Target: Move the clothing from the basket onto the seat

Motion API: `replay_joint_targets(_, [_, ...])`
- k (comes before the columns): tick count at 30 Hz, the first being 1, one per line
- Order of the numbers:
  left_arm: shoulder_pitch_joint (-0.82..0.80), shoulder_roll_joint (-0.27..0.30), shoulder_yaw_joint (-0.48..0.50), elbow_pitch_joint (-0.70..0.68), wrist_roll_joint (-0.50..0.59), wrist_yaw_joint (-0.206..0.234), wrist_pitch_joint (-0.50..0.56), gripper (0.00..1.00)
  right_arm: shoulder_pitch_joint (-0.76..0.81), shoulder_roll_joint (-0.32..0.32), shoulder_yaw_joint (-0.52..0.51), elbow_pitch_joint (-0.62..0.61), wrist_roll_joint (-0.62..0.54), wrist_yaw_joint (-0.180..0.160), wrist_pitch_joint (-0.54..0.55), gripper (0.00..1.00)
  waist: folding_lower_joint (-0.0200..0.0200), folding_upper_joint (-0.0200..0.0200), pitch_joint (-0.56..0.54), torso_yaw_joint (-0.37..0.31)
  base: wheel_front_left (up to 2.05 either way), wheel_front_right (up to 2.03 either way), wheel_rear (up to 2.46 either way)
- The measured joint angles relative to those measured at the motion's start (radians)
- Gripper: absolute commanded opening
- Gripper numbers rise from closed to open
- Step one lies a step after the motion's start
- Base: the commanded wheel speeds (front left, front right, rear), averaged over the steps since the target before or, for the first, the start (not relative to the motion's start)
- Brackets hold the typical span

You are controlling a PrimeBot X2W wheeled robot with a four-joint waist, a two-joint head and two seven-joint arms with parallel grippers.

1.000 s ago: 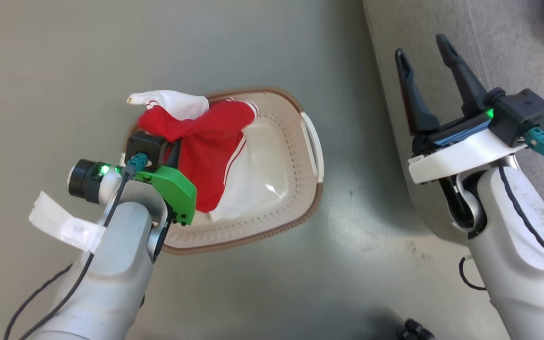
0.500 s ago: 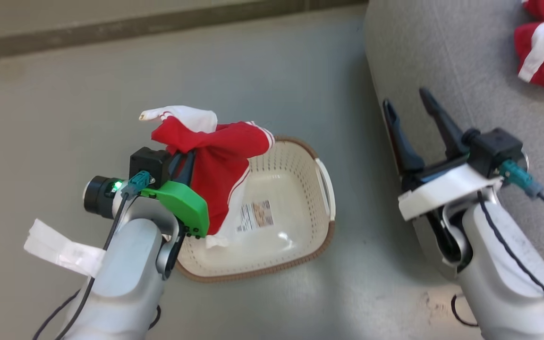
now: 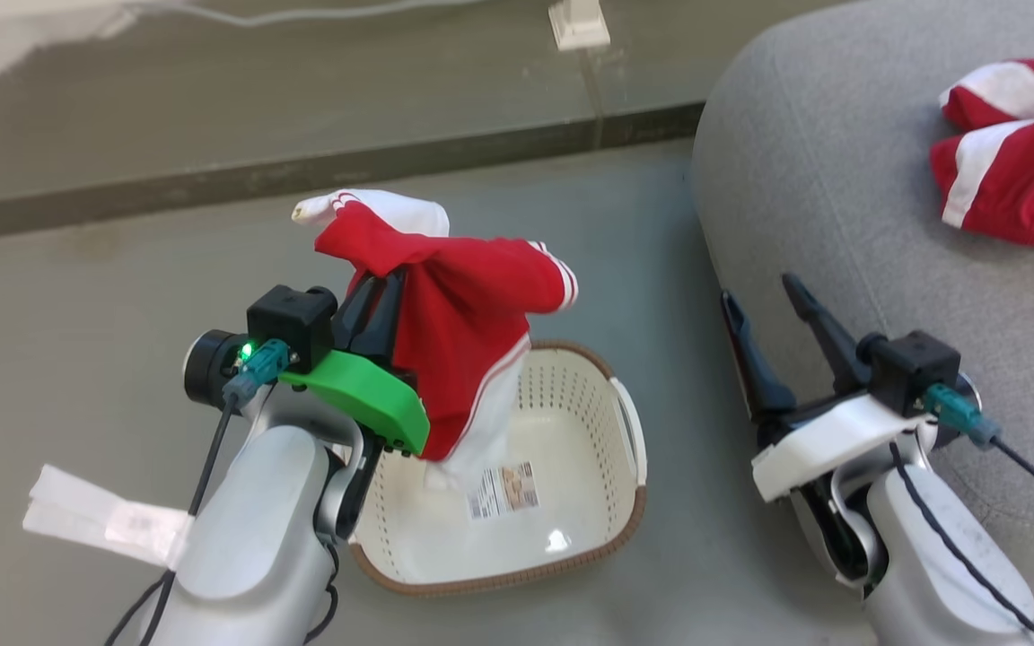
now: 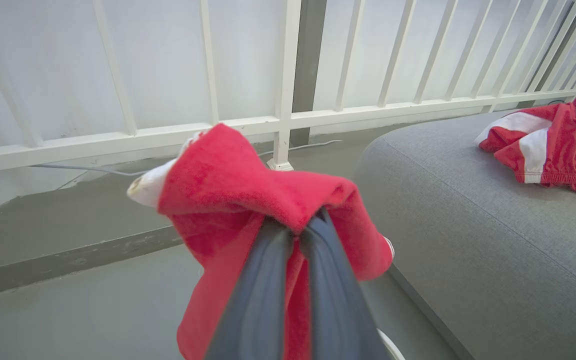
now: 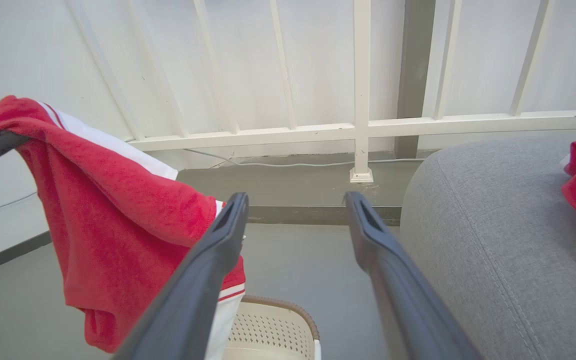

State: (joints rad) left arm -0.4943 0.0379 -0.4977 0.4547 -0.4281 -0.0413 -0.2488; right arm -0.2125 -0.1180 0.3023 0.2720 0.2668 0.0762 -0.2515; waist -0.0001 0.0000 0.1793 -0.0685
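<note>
Red garment (image 3: 472, 341) with white stripes hangs pinched in the closed left hand (image 3: 382, 301), above the cream basket (image 3: 571, 404) on the floor (image 3: 122, 296), its white end dangling over the basket. A second garment (image 3: 1020, 188) lies crumpled on the grey seat (image 3: 804, 179). The right hand (image 3: 757, 289) is open and empty beside the seat.

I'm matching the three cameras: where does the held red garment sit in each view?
Head view: held garment, left of centre, above the basket.
Left wrist view: held garment, centre.
Right wrist view: held garment, left side.
Shared landmark: the grey seat, on the right in each.
</note>
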Motion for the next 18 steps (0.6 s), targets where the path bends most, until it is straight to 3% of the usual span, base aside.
replay_joint_targets(18, [0.112,0.001,0.007,-0.220,-0.008,0.001,0.000,0.00,0.120,0.016,0.032,-0.007,0.017,-0.009,0.034,1.00,0.0000,0.0000,-0.155,0.002,0.00,0.00,0.00])
